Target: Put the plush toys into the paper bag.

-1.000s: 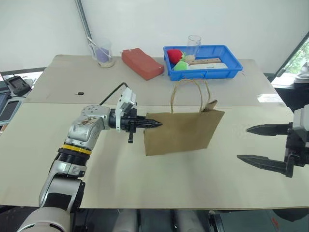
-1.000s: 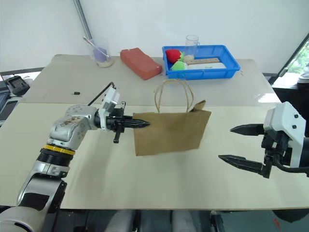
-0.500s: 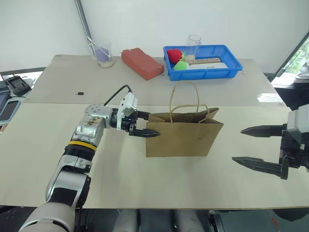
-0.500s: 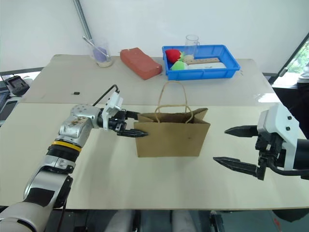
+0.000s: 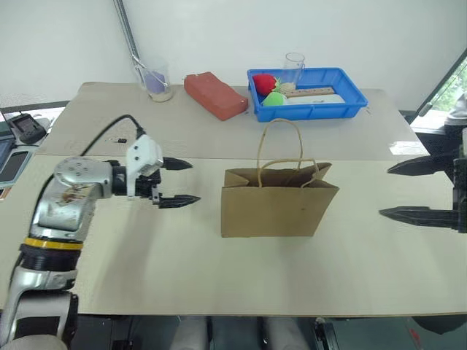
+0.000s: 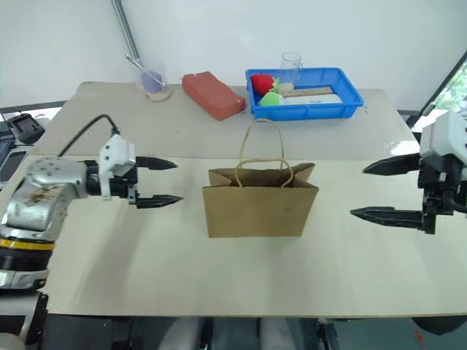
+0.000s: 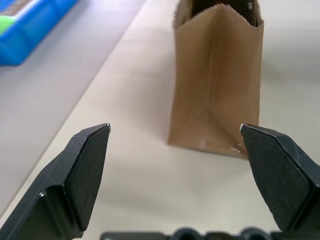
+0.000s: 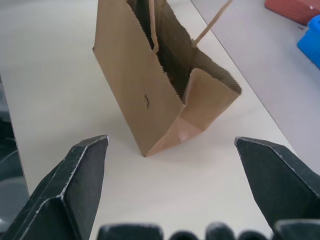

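One paper bag (image 5: 279, 208) with two twine handles (image 5: 281, 142). One blue tray (image 5: 306, 92), holding one red soft item (image 5: 264, 84), one green soft item (image 5: 274, 99) and one clear glass (image 5: 293, 68). One reddish-brown block (image 5: 214, 95). One plastic cup (image 5: 155, 79). One table (image 5: 219, 277). Two grippers: left gripper (image 5: 181, 181), right gripper (image 5: 398, 189).

A plain white wall (image 5: 66, 44) stands behind the beige bench (image 5: 219, 277), with a grey metal pole (image 5: 125, 33) rising against it. Daylight and greenery show through a window (image 5: 454, 84) at the right edge.
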`<act>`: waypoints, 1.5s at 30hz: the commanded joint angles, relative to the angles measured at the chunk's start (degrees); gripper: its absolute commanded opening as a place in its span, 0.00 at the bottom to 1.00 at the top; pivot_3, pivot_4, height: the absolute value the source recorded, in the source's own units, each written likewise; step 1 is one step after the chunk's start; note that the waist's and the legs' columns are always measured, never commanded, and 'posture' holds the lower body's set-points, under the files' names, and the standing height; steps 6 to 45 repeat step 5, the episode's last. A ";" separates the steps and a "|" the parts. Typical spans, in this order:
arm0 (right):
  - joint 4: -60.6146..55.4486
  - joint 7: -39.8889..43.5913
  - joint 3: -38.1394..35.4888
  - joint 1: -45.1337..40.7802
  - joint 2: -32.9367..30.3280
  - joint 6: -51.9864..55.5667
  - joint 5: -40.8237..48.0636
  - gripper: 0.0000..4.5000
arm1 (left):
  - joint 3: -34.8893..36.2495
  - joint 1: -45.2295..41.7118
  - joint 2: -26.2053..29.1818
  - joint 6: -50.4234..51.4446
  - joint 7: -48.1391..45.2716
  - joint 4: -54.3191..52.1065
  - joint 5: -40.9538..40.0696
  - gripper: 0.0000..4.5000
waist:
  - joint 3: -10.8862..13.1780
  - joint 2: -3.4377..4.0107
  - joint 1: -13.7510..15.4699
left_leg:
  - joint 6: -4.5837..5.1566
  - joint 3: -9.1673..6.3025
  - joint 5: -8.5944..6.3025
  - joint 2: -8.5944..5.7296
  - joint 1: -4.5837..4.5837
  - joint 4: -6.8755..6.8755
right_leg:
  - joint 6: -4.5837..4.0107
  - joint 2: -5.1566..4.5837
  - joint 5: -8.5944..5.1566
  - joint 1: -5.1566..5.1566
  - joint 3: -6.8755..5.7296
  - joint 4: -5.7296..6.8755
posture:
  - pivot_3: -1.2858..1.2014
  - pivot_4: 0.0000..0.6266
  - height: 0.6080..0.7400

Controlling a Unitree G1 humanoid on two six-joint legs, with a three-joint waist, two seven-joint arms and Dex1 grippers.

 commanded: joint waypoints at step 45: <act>2.75 2.05 3.29 -3.48 0.30 -4.51 -1.89 1.00 | 5.28 3.74 3.64 4.72 2.58 -7.78 -4.29 0.99 | 0.01 0.01 0.01 | 0.00 0.06 0.00 0.00 0.02 0.00 | 0.00 -0.01 0.00 -0.01 0.01 0.01 | 0.52 0.24 1.00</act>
